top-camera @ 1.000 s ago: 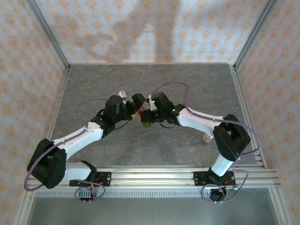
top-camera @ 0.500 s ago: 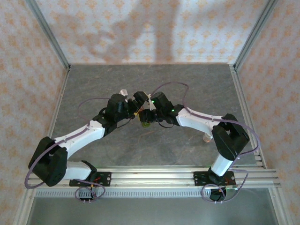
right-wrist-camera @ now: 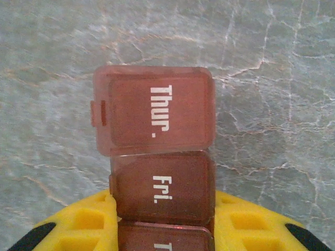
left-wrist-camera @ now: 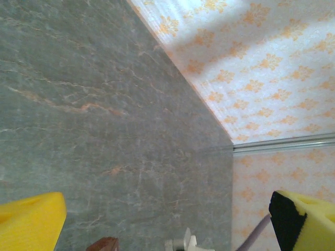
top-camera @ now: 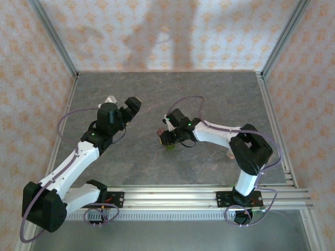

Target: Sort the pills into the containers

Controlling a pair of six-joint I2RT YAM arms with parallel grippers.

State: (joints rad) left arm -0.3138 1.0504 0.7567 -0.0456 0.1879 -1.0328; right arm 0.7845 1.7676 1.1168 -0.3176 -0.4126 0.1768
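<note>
Since a second ago, the left arm has swung away from the middle of the table (top-camera: 209, 94). Earlier its gripper sat nose to nose with the right one, and now the left gripper (top-camera: 132, 103) hangs over the left half of the table, well apart from the right gripper (top-camera: 166, 137). The right arm has also drawn its wrist a little nearer to its base and lower.

From the left wrist we see the left gripper (left-wrist-camera: 167, 222) with its jaws spread wide and nothing between them. One yellow finger pad (left-wrist-camera: 29, 222) sits at the left edge of that view and the other at the right, with bare grey stone and the patterned wall (left-wrist-camera: 272, 68) beyond.

The right gripper (right-wrist-camera: 162, 225) is clamped on the pill box (right-wrist-camera: 157, 151). Its yellow pads (right-wrist-camera: 78, 227) press against both long sides of the reddish-brown strip. We read "Thur." on the compartment sticking out past the fingertips and "Fri." on the one held between the pads. A third compartment is cut off at the bottom edge.

From above, the pill box (top-camera: 170, 147) shows under the right gripper near the middle of the table, with its green end pointing toward the near edge. We cannot tell whether the strip touches the table or hangs just above it.
</note>
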